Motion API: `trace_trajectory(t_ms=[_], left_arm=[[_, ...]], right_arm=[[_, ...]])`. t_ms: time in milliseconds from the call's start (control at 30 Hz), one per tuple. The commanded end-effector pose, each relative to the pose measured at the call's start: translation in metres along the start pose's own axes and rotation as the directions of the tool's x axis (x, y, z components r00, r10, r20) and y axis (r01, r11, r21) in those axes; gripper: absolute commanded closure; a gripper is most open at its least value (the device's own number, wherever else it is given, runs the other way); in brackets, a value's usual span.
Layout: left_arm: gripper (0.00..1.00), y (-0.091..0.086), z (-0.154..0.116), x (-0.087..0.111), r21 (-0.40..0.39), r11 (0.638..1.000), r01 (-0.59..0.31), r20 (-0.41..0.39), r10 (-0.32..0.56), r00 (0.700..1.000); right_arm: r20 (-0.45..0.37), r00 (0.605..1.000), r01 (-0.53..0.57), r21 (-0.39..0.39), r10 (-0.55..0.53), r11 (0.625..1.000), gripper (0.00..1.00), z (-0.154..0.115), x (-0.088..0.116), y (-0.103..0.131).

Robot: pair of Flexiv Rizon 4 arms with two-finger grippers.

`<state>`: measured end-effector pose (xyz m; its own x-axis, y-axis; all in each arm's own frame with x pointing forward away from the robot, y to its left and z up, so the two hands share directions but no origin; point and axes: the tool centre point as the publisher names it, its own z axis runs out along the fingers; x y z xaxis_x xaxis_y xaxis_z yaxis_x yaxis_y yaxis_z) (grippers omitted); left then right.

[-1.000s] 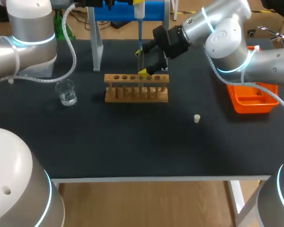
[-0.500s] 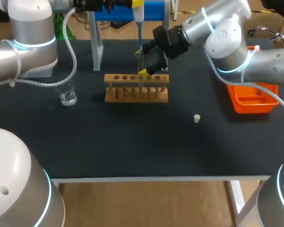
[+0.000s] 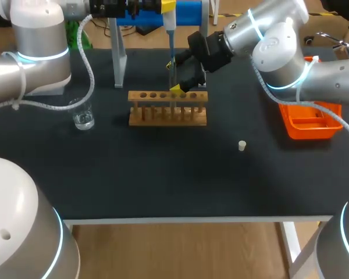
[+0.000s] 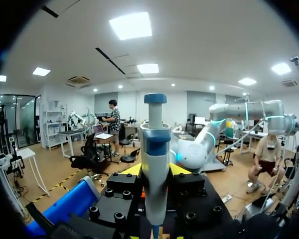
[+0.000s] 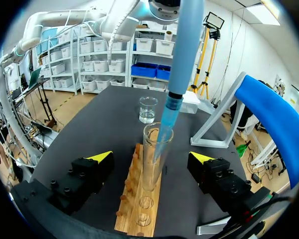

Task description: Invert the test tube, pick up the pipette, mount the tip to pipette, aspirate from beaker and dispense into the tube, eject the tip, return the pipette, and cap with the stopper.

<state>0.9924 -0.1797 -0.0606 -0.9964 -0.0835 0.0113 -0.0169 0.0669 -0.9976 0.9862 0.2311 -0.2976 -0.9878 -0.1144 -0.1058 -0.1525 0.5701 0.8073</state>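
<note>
The left hand (image 4: 155, 171) is pinching the white-and-blue plastic pipette (image 4: 155, 191) upright, its translucent blue tip (image 5: 162, 135) sitting, from twelve o'clock, inside the mouth of the clear glass test tube (image 5: 150, 174). That tube is standing in the wooden rack (image 5: 138, 211) mid-counter, its long axis lining up with the pipette's. The right hand (image 5: 150, 157) is straddling it, fingers spread, clear of the glass. The small white stopper (image 3: 242, 145) is lying at the rack's four o'clock, nearer the right arm.
</note>
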Motion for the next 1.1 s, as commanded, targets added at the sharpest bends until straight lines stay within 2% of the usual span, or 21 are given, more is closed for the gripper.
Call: trace_trajectory(t_ms=[33, 1100], left_arm=[[1.00, 0.001, 0.000, -0.001, 0.004, 1.000, 0.001, -0.001, -0.001, 1.000], [1.00, 0.017, -0.001, -0.007, 0.005, 1.000, 0.023, -0.002, -0.023, 1.000]], right_arm=[[-0.001, 1.000, -0.001, 0.003, 0.001, 1.000, 0.00, -0.001, 0.000, 0.001], [-0.001, 1.000, -0.001, 0.003, 0.001, 1.000, 0.00, -0.001, 0.000, 0.001]])
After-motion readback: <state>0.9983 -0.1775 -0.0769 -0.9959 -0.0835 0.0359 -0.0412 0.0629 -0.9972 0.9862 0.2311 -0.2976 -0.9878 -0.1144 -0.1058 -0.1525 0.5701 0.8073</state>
